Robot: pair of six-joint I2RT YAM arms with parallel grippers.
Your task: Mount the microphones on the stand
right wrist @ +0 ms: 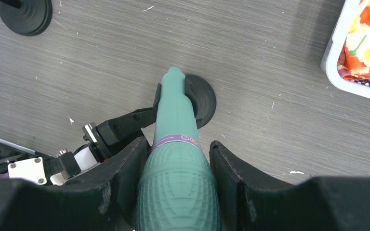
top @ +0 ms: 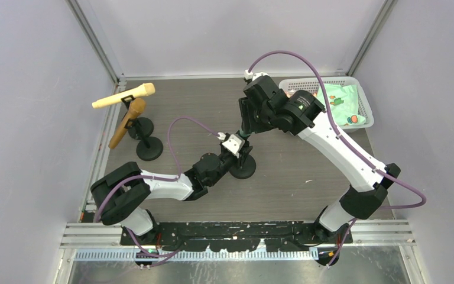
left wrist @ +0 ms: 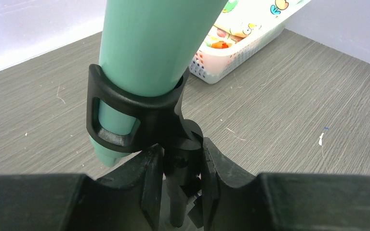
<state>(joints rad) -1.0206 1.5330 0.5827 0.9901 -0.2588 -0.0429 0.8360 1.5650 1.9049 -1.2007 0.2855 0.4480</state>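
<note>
The mint-green microphone (right wrist: 176,120) stands steeply with its handle (left wrist: 149,48) seated in the black clip (left wrist: 125,108) of the middle stand (top: 243,167), its tail poking out below. My right gripper (right wrist: 178,163) is shut on its ribbed head from above. My left gripper (left wrist: 183,168) is shut on the stand's post just under the clip. At the back left, the cream-yellow microphone (top: 124,95) and the golden-brown microphone (top: 127,121) sit tilted in two other stands (top: 149,149).
A white basket (top: 363,106) holding a patterned cloth stands at the back right, near the right arm. A metal frame runs along the table's left and back edges. One of the left stands' bases (right wrist: 25,14) shows in the right wrist view.
</note>
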